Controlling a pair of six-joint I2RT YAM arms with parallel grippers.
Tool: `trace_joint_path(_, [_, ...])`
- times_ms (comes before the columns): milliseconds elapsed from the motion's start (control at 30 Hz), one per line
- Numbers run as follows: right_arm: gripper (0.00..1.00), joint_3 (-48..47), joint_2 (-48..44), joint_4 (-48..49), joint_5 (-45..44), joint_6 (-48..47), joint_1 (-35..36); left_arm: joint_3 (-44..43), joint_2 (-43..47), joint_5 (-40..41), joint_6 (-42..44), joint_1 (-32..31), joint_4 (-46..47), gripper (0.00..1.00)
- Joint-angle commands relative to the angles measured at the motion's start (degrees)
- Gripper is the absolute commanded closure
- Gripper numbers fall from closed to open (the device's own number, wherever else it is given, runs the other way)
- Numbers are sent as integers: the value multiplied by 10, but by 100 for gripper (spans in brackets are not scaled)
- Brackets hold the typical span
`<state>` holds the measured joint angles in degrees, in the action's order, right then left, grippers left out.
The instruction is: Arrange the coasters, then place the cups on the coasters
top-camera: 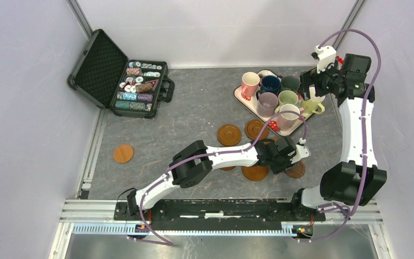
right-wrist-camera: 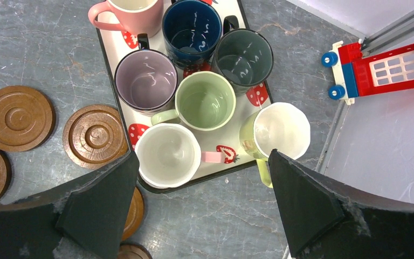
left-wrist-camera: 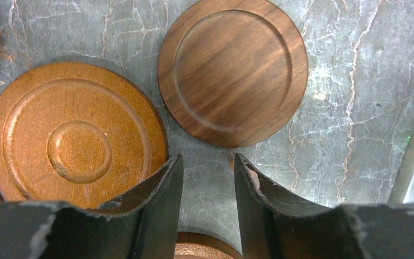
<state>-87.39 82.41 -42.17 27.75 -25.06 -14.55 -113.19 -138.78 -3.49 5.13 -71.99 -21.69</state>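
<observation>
Several brown coasters lie on the grey table: two ringed ones near the tray and others round my left gripper. In the left wrist view a dark walnut coaster lies just ahead and an orange ringed coaster to the left. My left gripper stands narrowly open over bare table. Several cups stand on the strawberry tray: pink, navy, mauve, light green, cream-white. A yellow-green cup sits at its corner. My right gripper hangs wide open above them.
An open black case of poker chips stands at the back left. One coaster lies alone at the left. A red and blue toy block sits beyond the table's right rail. White walls close in the table.
</observation>
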Motion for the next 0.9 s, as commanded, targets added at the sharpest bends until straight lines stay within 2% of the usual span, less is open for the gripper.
trace_joint_path(0, [2,3,-24,-5,-7,-9,-3,-14,-15,15,-45,-3,-8,53])
trace_joint_path(67, [2,6,-28,-5,-8,-9,-3,-4,-3,9,-45,-3,-8,52])
trace_joint_path(233, [2,14,-37,-6,-12,-14,-3,74,72,5,-33,-4,71,52])
trace_joint_path(367, [2,16,-41,-6,-15,-12,-3,20,60,2,-43,-3,58,52])
trace_joint_path(567, [2,16,-43,-7,-20,-11,-2,-71,-5,1,-43,-5,26,52])
trace_joint_path(867, [2,11,-42,-10,-26,-14,-3,-54,-32,18,-19,-6,43,50])
